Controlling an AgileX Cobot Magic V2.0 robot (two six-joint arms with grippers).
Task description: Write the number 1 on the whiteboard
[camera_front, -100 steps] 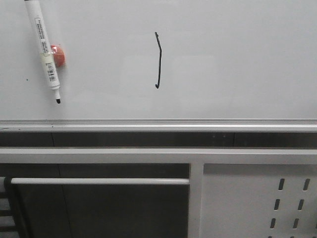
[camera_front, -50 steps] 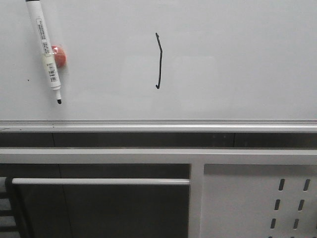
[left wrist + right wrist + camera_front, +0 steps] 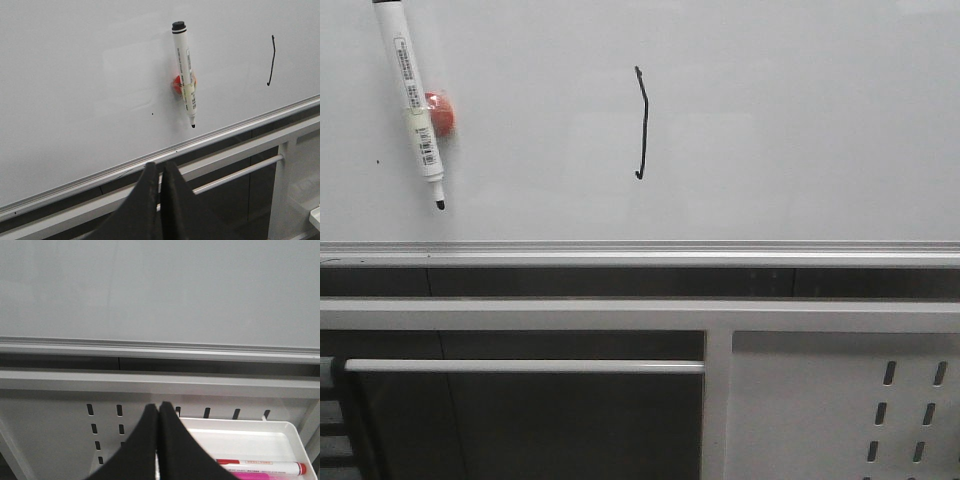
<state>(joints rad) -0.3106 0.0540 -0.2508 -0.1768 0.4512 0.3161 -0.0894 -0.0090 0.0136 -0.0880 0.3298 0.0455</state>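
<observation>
whiteboard (image 3: 800, 120) fills the upper half of the front view, glossy white, with its silver frame edge running across the middle of the frame. number 1 (image 3: 642, 122) sits upper centre on the board: a thin black, slightly bent vertical stroke with a tiny hook at its foot. in the left wrist view the same stroke shows at the upper right of the frame. a white marker (image 3: 412, 100) with a black uncapped tip pointing down rests tilted against the board at the upper left of the front view, and a small red-orange object (image 3: 440, 112) sits just behind it, touching the board; what it is cannot be told. a tiny black speck (image 3: 377, 161) lies to the left of the marker's lower end. below the frame edge, at lower right, a white metal panel (image 3: 820, 410) with oval slots shows. left gripper (image 3: 159, 172) appears at the bottom centre of the left wrist view, its dark fingers pressed together with nothing between them, well apart from the marker. right gripper (image 3: 158, 412) appears at the bottom centre of the right wrist view, fingers likewise together and holding nothing; beside it at lower right is a white tray (image 3: 250, 432) holding a red-capped marker (image 3: 262, 468) and a pink one under it.
</observation>
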